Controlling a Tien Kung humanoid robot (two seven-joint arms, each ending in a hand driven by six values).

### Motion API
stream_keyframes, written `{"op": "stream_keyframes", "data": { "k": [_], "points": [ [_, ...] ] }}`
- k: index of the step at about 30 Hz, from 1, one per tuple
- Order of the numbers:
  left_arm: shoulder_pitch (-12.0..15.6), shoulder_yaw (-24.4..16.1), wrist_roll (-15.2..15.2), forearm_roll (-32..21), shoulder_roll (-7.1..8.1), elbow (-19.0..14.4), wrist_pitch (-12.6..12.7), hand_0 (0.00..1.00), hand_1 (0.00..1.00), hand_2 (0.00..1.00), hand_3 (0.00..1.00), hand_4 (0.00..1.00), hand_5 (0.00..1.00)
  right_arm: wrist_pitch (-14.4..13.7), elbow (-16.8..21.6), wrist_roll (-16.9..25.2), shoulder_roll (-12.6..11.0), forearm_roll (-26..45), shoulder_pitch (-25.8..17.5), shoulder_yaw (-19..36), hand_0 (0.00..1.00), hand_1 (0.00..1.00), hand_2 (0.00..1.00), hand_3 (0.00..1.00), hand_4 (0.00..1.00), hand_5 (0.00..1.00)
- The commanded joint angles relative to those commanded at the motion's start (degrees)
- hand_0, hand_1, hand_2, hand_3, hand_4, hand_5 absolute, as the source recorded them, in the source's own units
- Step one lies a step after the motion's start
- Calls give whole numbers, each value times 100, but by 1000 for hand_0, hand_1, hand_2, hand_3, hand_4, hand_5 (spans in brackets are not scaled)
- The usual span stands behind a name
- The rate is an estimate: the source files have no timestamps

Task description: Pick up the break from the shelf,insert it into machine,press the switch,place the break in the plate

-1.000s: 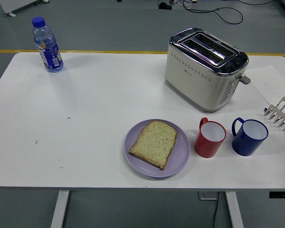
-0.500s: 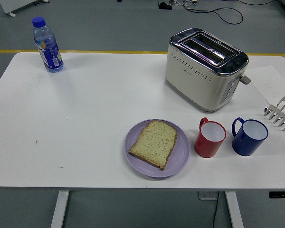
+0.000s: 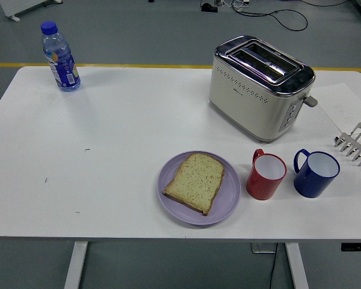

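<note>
Purple is the colour of the plate (image 3: 226, 206), and the slice of bread (image 3: 195, 181) lies flat on it, near the front edge of the white table (image 3: 120, 144). Nothing has moved since the earlier pictures: the bread, the plate, the cups and the toaster all sit just where they were.

No robot arm or hand shows at all, so I cannot tell if the fingers are spread, pressed together or pinching anything. Nothing is touching the bread.

Behind the plate and to the right stands the cream and silver toaster (image 3: 259, 87). Its two slots on top look dark, and I cannot see down inside them. Its lever (image 3: 311, 100) sticks out on the right end.

Just right of the plate stands a red cup (image 3: 266, 175), and beside that a blue cup (image 3: 316, 173). Both are upright, with their handles turned to the left. They stand close but do not touch.

At the right edge is a metal rack (image 3: 356, 144). It is cut off by the side of the picture, so only part of it shows.

Far off in the back left corner stands a water bottle (image 3: 59, 56) with a blue cap.
</note>
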Motion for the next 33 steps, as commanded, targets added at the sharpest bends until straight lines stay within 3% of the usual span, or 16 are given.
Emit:
{"op": "stream_keyframes", "data": {
  "k": [33],
  "points": [
    [-19, -16, 1, 51, 0, 0, -7, 602, 465, 473, 540, 279, 931, 1, -65, 38, 65, 81, 32, 4, 639, 588, 637, 598, 478, 198]
  ]
}}
